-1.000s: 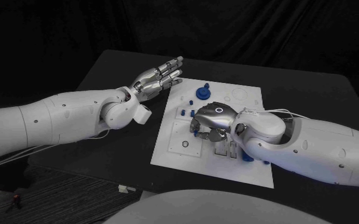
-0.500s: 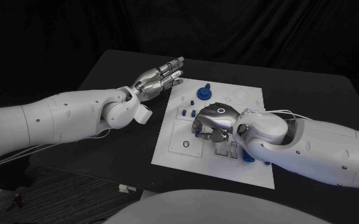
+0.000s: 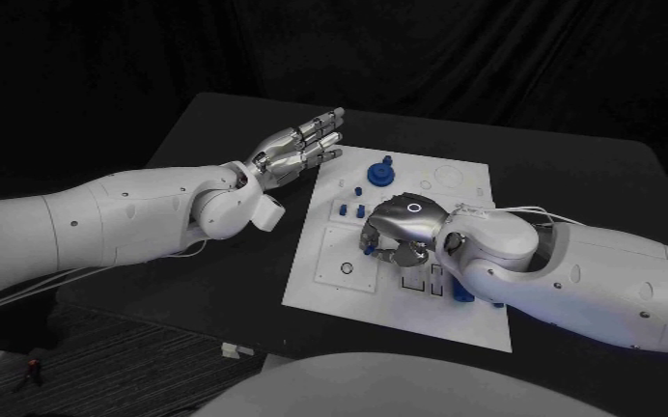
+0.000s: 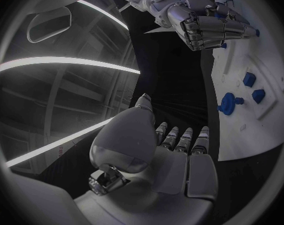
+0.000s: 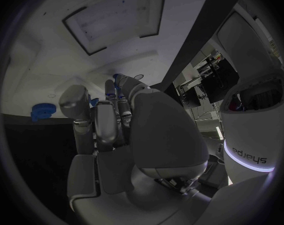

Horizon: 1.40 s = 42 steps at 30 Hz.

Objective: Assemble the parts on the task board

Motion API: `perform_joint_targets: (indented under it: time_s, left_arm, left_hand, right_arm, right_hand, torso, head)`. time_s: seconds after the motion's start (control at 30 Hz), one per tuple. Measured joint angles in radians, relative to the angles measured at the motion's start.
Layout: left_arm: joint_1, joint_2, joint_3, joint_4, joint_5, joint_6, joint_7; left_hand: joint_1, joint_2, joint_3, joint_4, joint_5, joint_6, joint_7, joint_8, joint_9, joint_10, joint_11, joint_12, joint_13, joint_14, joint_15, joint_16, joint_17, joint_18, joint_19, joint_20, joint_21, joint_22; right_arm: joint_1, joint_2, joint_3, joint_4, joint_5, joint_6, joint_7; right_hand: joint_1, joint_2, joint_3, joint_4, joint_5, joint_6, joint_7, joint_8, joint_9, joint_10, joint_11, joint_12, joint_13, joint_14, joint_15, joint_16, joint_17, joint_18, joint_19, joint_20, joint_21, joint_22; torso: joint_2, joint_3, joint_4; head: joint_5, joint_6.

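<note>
Head view: right hand pinching a small blue part could knock neighbouring pegs on the task board; left hand hovers wide, holding nothing.

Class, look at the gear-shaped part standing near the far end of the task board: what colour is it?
Blue. The gear-shaped part stands out against the white task board, clearest in the head view.

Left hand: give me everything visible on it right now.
The left hand is silver and metallic-looking, jointed, on a white arm. It holds nothing: its fingers are stretched out straight, close together and slightly fanned, the thumb set apart. It hovers above the black table, just off the far left corner of the task board, touching neither. The left wrist view shows the same flat, open palm from behind, beside the board's edge.
</note>
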Motion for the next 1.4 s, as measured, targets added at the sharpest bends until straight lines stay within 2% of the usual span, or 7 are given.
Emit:
perform_joint_targets:
  time_s: [0.3, 0.5, 0.53, 0.63, 0.83, 1.17, 1.4]
  left_arm:
    - [-0.001, 0.002, 0.000, -0.002, 0.000, 0.004, -0.005]
    - [-0.002, 0.005, 0.000, -0.005, 0.000, 0.006, -0.008]
    - [-0.002, 0.005, 0.000, -0.005, 0.000, 0.007, -0.009]
    - [-0.003, 0.007, 0.000, -0.007, 0.000, 0.008, -0.010]
    - [-0.004, 0.007, 0.000, -0.009, 0.000, 0.010, -0.012]
    - [-0.006, 0.005, 0.000, -0.010, 0.000, 0.012, -0.015]
    - [-0.007, -0.007, 0.000, -0.008, 0.000, 0.013, -0.016]
  left_hand:
    - [0.004, 0.004, 0.000, 0.000, 0.004, 0.000, 0.000, 0.000, 0.000, 0.000, 0.000, 0.000, 0.000, 0.002, 0.002, 0.000, 0.000, 0.000, 0.000, 0.000, 0.000, 0.001]
    - [0.009, 0.008, 0.000, 0.000, 0.010, -0.003, 0.003, 0.000, 0.000, -0.004, 0.004, 0.000, 0.000, -0.002, 0.005, 0.000, 0.000, 0.000, 0.000, 0.000, 0.000, 0.000]
    - [0.008, 0.008, 0.000, 0.000, 0.010, -0.003, 0.003, 0.000, 0.000, -0.004, 0.004, 0.000, 0.000, -0.002, 0.005, 0.000, 0.000, 0.000, 0.000, 0.000, 0.000, 0.000]
    - [0.009, 0.008, 0.000, 0.000, 0.014, -0.003, 0.003, 0.000, 0.000, -0.004, 0.004, 0.000, 0.000, -0.002, 0.005, 0.000, 0.001, 0.000, 0.000, 0.000, 0.000, 0.000]
    - [0.012, 0.012, 0.000, 0.000, 0.019, 0.002, 0.016, 0.000, 0.000, 0.000, 0.007, 0.000, 0.000, 0.001, 0.009, 0.000, 0.001, 0.000, 0.000, 0.000, 0.000, 0.000]
    - [0.017, 0.017, 0.000, 0.000, 0.019, 0.018, 0.040, 0.001, 0.003, 0.000, 0.007, 0.000, 0.000, 0.002, 0.009, 0.000, 0.000, 0.000, 0.000, 0.000, 0.000, 0.000]
    - [0.017, 0.016, 0.000, 0.000, 0.023, 0.021, 0.043, 0.004, 0.004, 0.000, 0.007, 0.000, 0.000, 0.001, 0.009, 0.000, 0.000, 0.000, 0.000, 0.000, 0.000, 0.001]
  right_arm:
    - [0.000, 0.001, 0.000, -0.001, 0.000, 0.001, 0.000]
    - [0.000, 0.002, -0.001, -0.003, 0.000, 0.002, 0.000]
    - [0.000, 0.002, -0.001, -0.004, 0.000, 0.002, 0.000]
    - [0.000, 0.004, -0.001, -0.005, 0.000, 0.003, -0.001]
    - [0.000, 0.005, -0.001, -0.007, 0.000, 0.003, 0.000]
    - [0.000, -0.006, -0.001, -0.009, -0.001, -0.015, 0.003]
    - [0.013, -0.073, -0.001, 0.018, 0.000, -0.067, 0.005]
  right_hand:
    - [0.000, 0.000, 0.000, 0.000, 0.000, 0.000, 0.000, -0.005, 0.000, 0.000, 0.000, 0.000, -0.001, 0.000, 0.000, 0.000, -0.002, 0.000, 0.000, 0.000, -0.005, 0.000]
    - [-0.015, -0.015, 0.000, 0.000, -0.017, -0.092, 0.021, -0.059, -0.025, -0.021, 0.016, -0.024, -0.011, -0.007, 0.007, -0.015, -0.016, 0.000, -0.016, 0.008, -0.037, 0.000]
    - [-0.016, -0.016, 0.000, 0.000, -0.023, -0.117, 0.020, -0.064, -0.031, -0.030, 0.018, -0.029, -0.014, -0.007, 0.007, -0.015, -0.018, 0.000, -0.017, 0.008, -0.042, 0.000]
    - [-0.044, -0.033, -0.004, 0.014, -0.047, -0.206, -0.025, -0.065, -0.045, -0.067, 0.027, -0.047, -0.023, -0.017, 0.017, -0.024, -0.028, 0.000, -0.027, 0.019, -0.067, 0.000]
    - [-0.067, -0.044, -0.023, 0.031, -0.072, -0.277, -0.053, -0.065, -0.045, -0.126, 0.039, -0.058, -0.027, -0.021, 0.021, -0.030, -0.037, 0.000, -0.038, 0.023, -0.090, 0.000]
    - [-0.112, -0.033, -0.081, 0.052, -0.136, -0.291, -0.059, -0.065, -0.042, -0.154, 0.039, -0.045, -0.018, -0.029, 0.021, -0.037, -0.040, 0.000, -0.045, 0.023, -0.107, 0.000]
    - [-0.114, -0.030, -0.097, 0.059, -0.142, -0.287, -0.052, -0.057, -0.039, -0.156, 0.038, -0.034, -0.012, -0.029, 0.021, -0.033, -0.039, 0.000, -0.045, 0.023, -0.107, 0.000]
  torso:
    - [0.000, 0.0001, 0.0000]
    - [0.000, -0.0004, 0.0003]
    - [0.001, -0.0004, 0.0007]
    - [0.000, -0.0004, 0.0014]
    - [0.000, -0.0005, 0.0019]
    - [0.000, -0.0012, 0.0013]
    - [0.000, -0.0011, 0.0012]
  head:
    - [0.004, 0.000]
    - [0.003, 0.000]
    - [0.002, 0.000]
    - [0.002, 0.000]
    - [0.000, 0.000]
    - [0.002, 0.000]
    - [-0.004, 0.000]
